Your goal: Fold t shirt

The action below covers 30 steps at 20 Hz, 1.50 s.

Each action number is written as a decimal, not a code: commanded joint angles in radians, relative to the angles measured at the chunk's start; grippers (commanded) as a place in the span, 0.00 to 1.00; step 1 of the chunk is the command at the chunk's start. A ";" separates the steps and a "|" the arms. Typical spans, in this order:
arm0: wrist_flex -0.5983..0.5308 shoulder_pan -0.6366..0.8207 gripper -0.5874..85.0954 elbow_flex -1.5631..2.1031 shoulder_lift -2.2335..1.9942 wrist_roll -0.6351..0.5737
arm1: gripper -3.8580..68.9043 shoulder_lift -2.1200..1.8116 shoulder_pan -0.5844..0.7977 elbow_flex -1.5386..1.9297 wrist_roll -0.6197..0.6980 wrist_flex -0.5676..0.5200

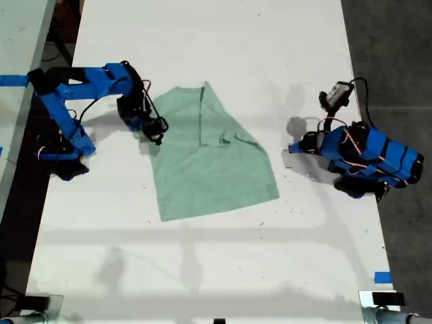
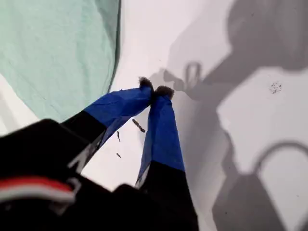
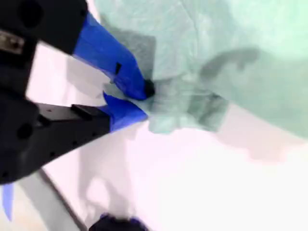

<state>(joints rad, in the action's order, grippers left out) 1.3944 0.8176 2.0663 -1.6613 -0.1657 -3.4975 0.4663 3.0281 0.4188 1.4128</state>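
Mint-green cloth, the t shirt (image 1: 214, 162) lies partly folded on the white surface (image 1: 202, 270) between both arms. My second gripper (image 3: 144, 98) has its fingers pinched on a bunched edge of the shirt. My first gripper (image 2: 156, 91) hangs just beside the shirt, fingers closed together on nothing.

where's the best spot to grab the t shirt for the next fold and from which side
Probably the loose bunched edge of the t shirt that faces the arm on the exterior view's left. My second gripper is already shut on cloth there. That edge lifts off the white table, whereas the flat middle offers nothing to pinch. My first gripper is closed, off the cloth.
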 commanded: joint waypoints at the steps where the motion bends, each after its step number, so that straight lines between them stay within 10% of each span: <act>1: 0.086 0.025 0.00 -0.094 -0.198 -0.002 | 0.09 -0.005 -0.003 0.043 0.009 -0.003; 13: 0.179 -0.385 0.01 -1.069 0.485 -0.003 | 0.09 -0.005 0.000 0.043 0.011 -0.003; 16: 0.189 -0.393 0.27 -1.068 0.529 -0.041 | 0.09 -0.005 -0.002 0.043 0.012 -0.003; 26: 0.176 -0.245 0.05 -0.420 -0.540 0.032 | 0.09 -0.005 0.000 0.043 0.012 -0.003; 30: -0.141 -0.495 0.01 0.327 -1.068 0.187 | 0.09 -0.005 0.014 0.043 0.015 -0.003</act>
<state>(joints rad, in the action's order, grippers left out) 1.4097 0.4510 2.0525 -2.4958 -0.0430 -3.4975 0.4694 3.0281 0.4188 1.4128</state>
